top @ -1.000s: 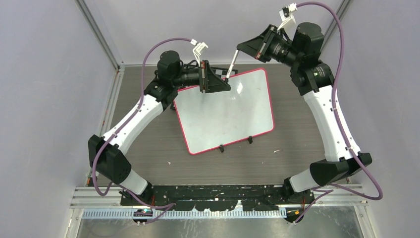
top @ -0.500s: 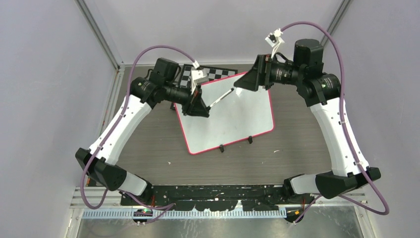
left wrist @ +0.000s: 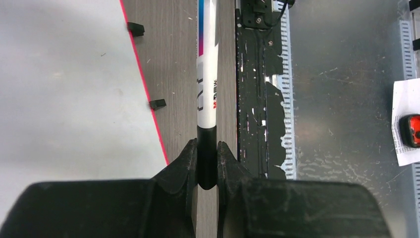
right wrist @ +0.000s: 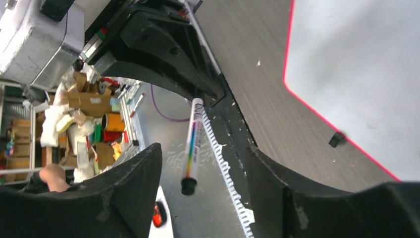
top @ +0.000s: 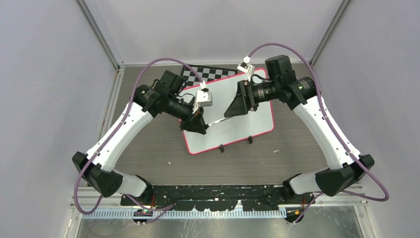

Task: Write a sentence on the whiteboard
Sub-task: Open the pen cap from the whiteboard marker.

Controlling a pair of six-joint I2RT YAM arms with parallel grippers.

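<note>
tabletop (top: 163, 144), marker (left wrist: 205, 74) now in left jaws

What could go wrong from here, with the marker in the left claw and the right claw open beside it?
1. The left claw pinches the marker only at its black end, with the long body sticking out. Pressing on the whiteboard could twist it or lever it loose.
2. The right claw stands open close to the marker's free end, so pulling away off-line could knock it.
3. The whiteboard lies skewed and looks unfixed, so writing pressure may slide it.
</note>
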